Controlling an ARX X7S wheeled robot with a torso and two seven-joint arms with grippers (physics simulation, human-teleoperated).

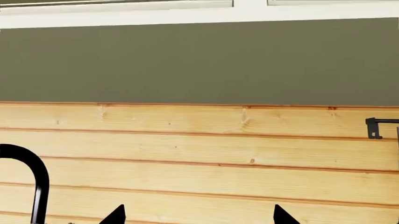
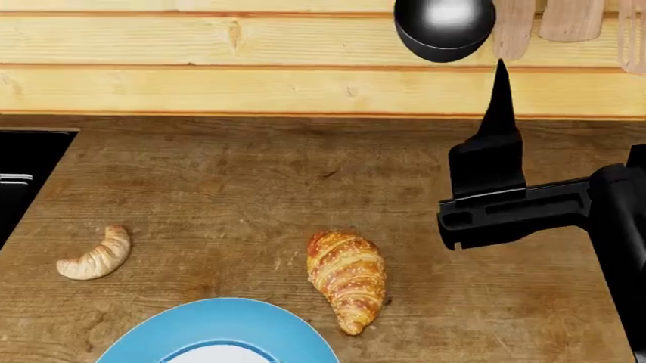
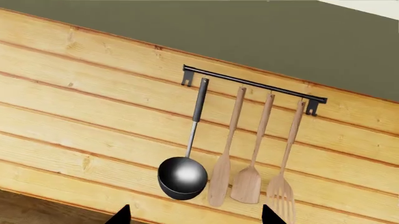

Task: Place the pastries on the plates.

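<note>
The plump golden-brown croissant [image 2: 349,278] lies on the wooden counter, just right of the sky-blue-rimmed plate [image 2: 162,333], which is cut by the front edge of the head view. The pale crescent roll [image 2: 97,255] lies further left on the counter. The floral-rimmed plate is out of view. My right gripper [image 3: 196,215] is open and empty, raised above the counter to the right of the croissant, one finger [image 2: 498,113] pointing at the wall. My left gripper [image 1: 199,215] is open and empty, facing the plank wall; it does not show in the head view.
A black sink [image 2: 20,170] is set into the counter's left end, with a black tap [image 1: 39,179] by it. On the wall behind hangs a rail [image 3: 252,86] with a black ladle [image 3: 182,176] and three wooden utensils [image 3: 248,179].
</note>
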